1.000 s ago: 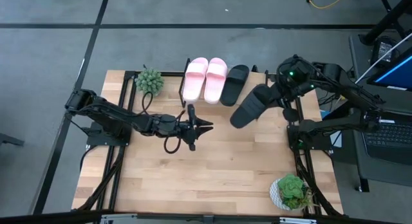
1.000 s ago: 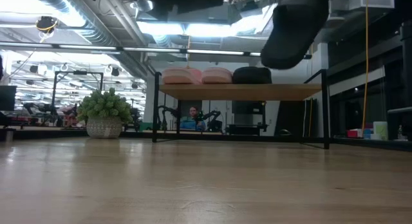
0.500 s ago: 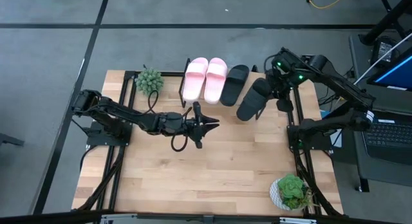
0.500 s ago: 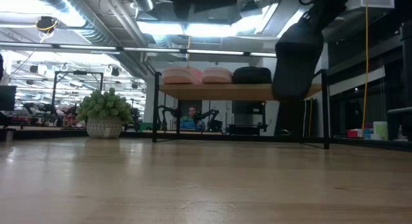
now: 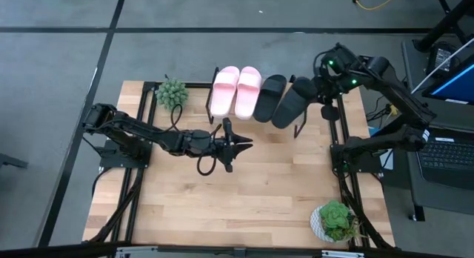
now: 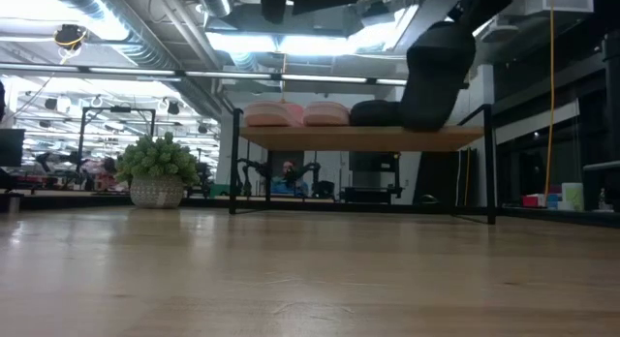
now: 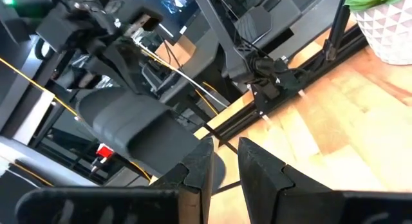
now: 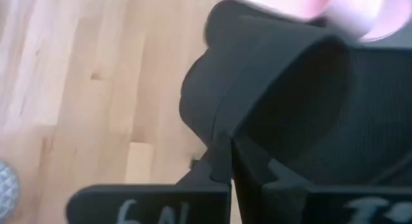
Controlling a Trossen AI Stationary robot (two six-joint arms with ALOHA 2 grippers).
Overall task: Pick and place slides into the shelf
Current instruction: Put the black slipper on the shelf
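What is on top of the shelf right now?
On the shelf lie two pink slides and one black slide. The right gripper holds the second black slide tilted at the open end; whether it touches the plank cannot be seen.

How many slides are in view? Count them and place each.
4. Two pink slides side by side on the shelf, a black slide beside them, another black one held tilted by the right gripper.
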